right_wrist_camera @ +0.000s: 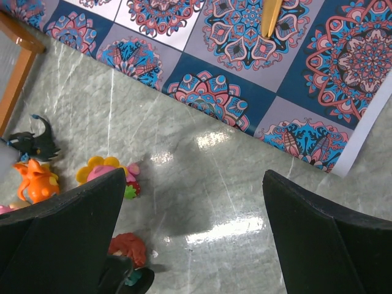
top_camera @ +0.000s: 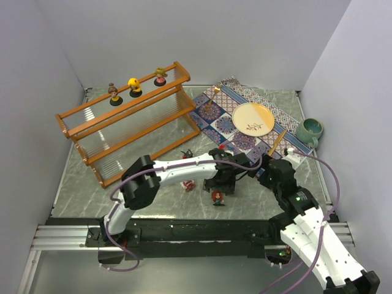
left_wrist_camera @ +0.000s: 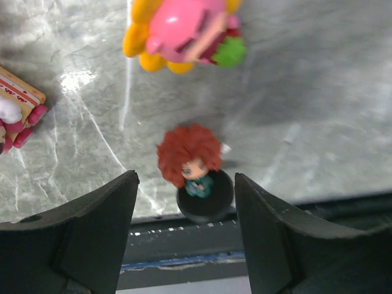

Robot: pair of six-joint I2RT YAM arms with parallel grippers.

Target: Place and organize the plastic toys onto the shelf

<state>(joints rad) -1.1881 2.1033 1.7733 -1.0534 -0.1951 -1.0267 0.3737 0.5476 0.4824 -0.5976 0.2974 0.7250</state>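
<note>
The shelf [top_camera: 125, 119] stands at the back left with three dolls [top_camera: 135, 87] on its top tier. A red-haired doll [left_wrist_camera: 191, 166] in teal stands upright on a round black base near the table's front edge [top_camera: 218, 197]. My left gripper [left_wrist_camera: 185, 184] is open and hangs just above and behind it, with the doll in line with the gap and untouched. A pink and yellow flowery toy [left_wrist_camera: 184, 30] lies beyond it. My right gripper [right_wrist_camera: 195, 177] is open and empty over bare table. Its view shows the doll [right_wrist_camera: 128, 250], the flowery toy [right_wrist_camera: 104, 171], an orange toy [right_wrist_camera: 35, 180] and a black spiky toy [right_wrist_camera: 33, 144].
A patterned blue mat [top_camera: 223, 125] with a cream plate [top_camera: 253, 118] and a gold utensil [right_wrist_camera: 269, 18] lies at the back right. A teal mug [top_camera: 309, 130] stands beside it. Another pink and white toy [left_wrist_camera: 18, 113] lies to the left. The two grippers are close together mid-table.
</note>
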